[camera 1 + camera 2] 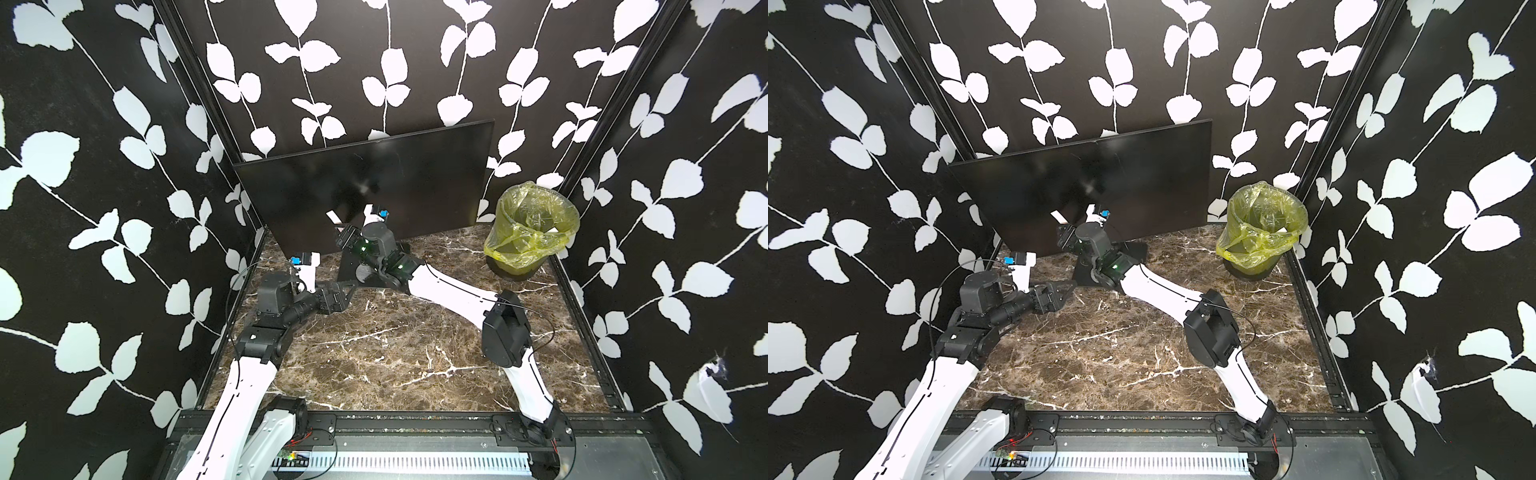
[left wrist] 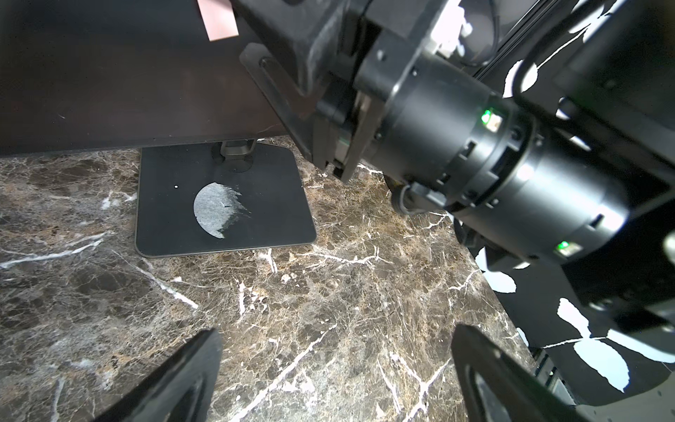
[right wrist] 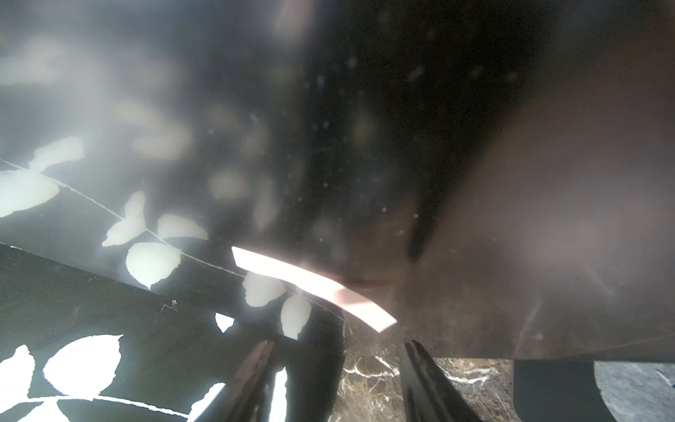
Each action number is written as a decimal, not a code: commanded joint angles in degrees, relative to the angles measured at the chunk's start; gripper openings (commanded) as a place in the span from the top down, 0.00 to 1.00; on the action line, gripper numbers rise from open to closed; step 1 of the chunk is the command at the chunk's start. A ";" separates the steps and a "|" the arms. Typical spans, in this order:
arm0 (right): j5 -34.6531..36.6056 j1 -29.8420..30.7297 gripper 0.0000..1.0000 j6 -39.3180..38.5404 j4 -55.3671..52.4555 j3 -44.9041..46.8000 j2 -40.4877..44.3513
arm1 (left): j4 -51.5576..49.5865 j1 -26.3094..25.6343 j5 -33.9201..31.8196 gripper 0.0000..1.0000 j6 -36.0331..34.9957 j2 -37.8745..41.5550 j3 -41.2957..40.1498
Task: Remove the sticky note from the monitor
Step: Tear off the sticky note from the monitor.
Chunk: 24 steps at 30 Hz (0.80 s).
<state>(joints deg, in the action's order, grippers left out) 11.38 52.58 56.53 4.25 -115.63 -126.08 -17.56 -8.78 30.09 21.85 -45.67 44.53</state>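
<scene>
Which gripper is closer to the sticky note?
Right. The right gripper is open, just short of the sticky note; the left gripper is well back, over the table.

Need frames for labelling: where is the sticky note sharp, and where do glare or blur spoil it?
Right wrist view: sticky note blown out to near white, monitor hazy with smeared reflections. Left wrist view: note crisp, evenly lit, but cropped by the frame edge. Both top views: in focus yet tiny.

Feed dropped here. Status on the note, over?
Left gripper open, low. Right gripper open, facing sticky note. Note stuck on monitor, ungrasped. Nothing between.
</scene>
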 commanded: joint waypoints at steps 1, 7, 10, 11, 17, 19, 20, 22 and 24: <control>-0.12 -0.52 0.43 1.84 1.17 -2.51 -1.46 | 0.17 0.43 1.03 0.01 -0.98 0.79 0.24; 0.75 -0.63 0.44 2.79 0.65 -2.46 -2.04 | -0.19 0.43 1.12 0.01 -1.36 0.70 0.46; 0.81 -0.79 0.44 2.62 0.86 -3.29 -2.82 | -0.20 0.38 1.25 0.01 -1.32 0.60 0.45; 0.32 -0.92 0.44 2.63 1.05 -3.92 -3.26 | -0.13 0.42 1.24 0.01 -1.36 0.64 0.42; -0.07 -1.00 0.44 3.21 -0.06 -6.53 -5.30 | -0.53 0.43 1.25 0.01 -1.76 0.54 0.68; 0.16 -1.12 0.44 3.45 -0.04 -6.76 -5.55 | -0.71 0.43 1.23 0.01 -1.88 0.51 0.73; 0.29 -1.10 0.44 3.35 -0.19 -7.06 -5.64 | -0.75 0.43 1.25 0.01 -1.89 0.55 0.73; 0.40 -1.07 0.44 3.11 -0.37 -7.71 -5.95 | -0.73 0.43 1.23 0.01 -1.91 0.54 0.66; 0.19 -1.08 0.44 2.80 -0.54 -8.65 -6.34 | -0.72 0.44 1.25 0.01 -1.90 0.50 0.76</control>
<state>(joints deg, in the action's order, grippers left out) 10.92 52.12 59.51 2.48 -121.60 -131.28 -17.69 -8.78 30.65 20.95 -45.67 44.53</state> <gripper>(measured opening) 0.561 0.986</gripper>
